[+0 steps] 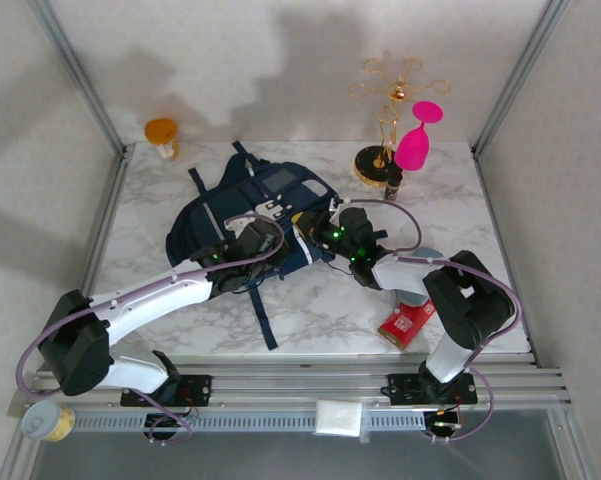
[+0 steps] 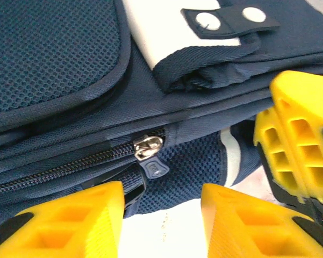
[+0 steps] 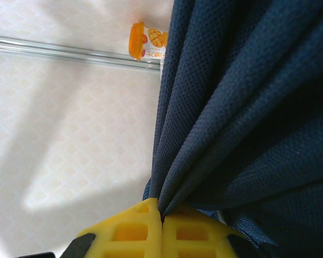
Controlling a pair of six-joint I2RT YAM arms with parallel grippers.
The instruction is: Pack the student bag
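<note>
Right wrist: R end effector [image 3: 162,215] pinches student bag [image 3: 247,107] fabric.

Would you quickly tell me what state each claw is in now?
Left claw: open, empty.
Right claw: shut on the student bag.

Navy student bag [image 1: 270,200] flat, mid marble table [image 1: 160,290]; left gripper [image 1: 248,243] over its near side, right gripper [image 1: 325,232] at its right edge. Far-left corner: orange cup [image 1: 162,133]. Far right: pink glass [image 1: 417,140] beside gold stand [image 1: 385,110]. Near right: red box [image 1: 407,322].
</note>
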